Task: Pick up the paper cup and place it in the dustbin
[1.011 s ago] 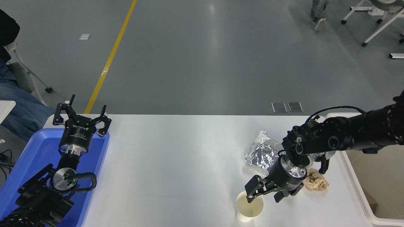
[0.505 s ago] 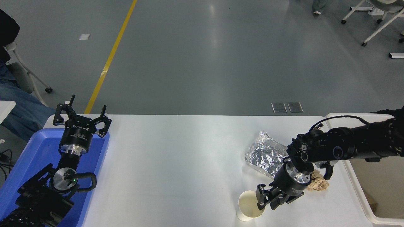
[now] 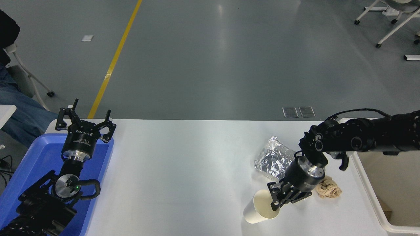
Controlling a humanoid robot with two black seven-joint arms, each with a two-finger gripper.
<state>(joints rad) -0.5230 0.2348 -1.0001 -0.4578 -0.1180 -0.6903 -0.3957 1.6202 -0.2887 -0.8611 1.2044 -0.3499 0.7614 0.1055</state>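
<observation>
Reaching in from the right edge, the right arm is bent down over the near-right part of the white table, w/ the right gripper closed on the rim of the paper cup; one finger is seen inside the mouth, the other against the outer wall. The cup is tilted, its open mouth turned up and toward the gripper, base pointing to the near-left; whether the base touches the table can't be told. A crumpled foil packet is seen just behind the gripper body, and a crumpled brown paper ball lies just to its right. The dustbin is placed at the table's right end, well apart from the cup, w/ its rim partly crossed by the arm. At the lower left the left gripper is parked over the blue tray, fingers spread wide, nothing held. A person's leg in jeans is seen at the left edge.
</observation>
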